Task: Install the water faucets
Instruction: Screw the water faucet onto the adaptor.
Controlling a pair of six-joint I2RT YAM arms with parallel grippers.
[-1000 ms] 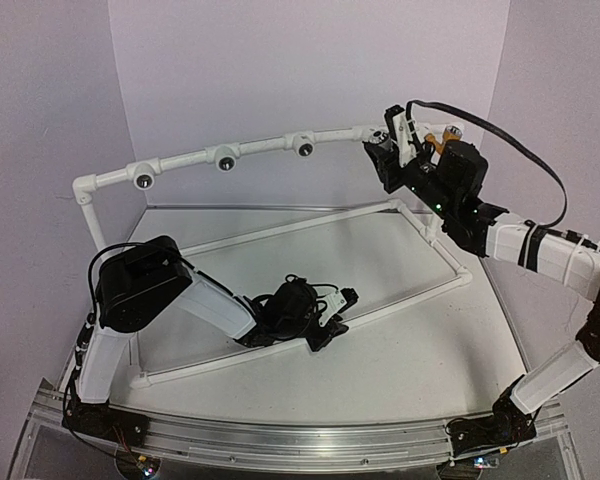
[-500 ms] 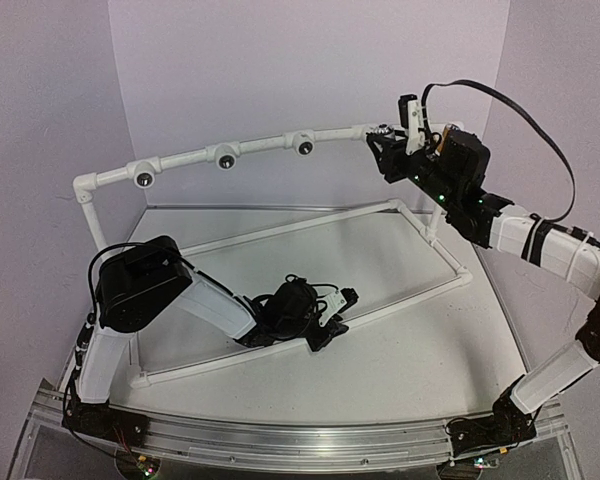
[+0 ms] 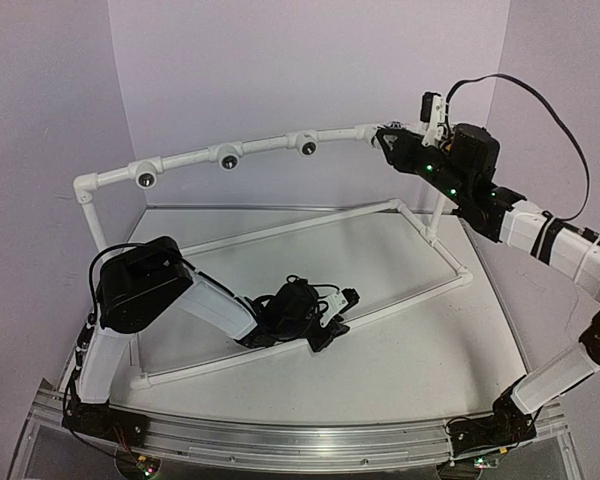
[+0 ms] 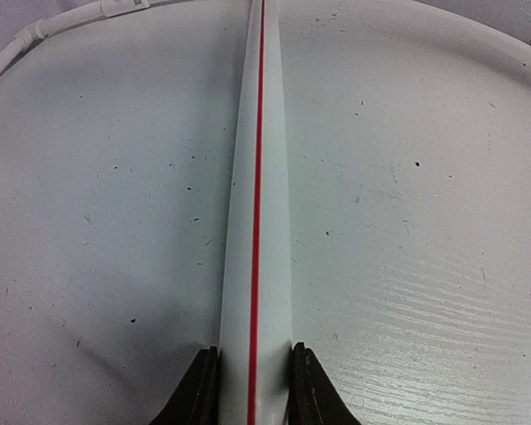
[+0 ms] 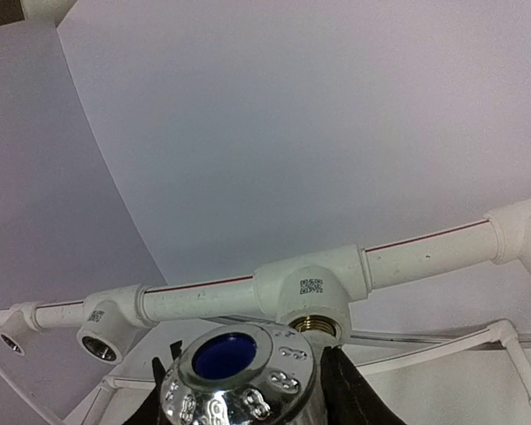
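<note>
Right gripper (image 5: 248, 367) grips chrome faucet (image 5: 234, 376), axis aimed at rail's second-from-right brass socket; left gripper (image 4: 254, 359) clamps bottom pipe (image 4: 257, 177).

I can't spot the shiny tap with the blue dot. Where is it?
Right wrist view, bottom middle: the tap sits between the right gripper's fingers, just under the brass socket of the pipe frame, near the frame's right end.
</note>
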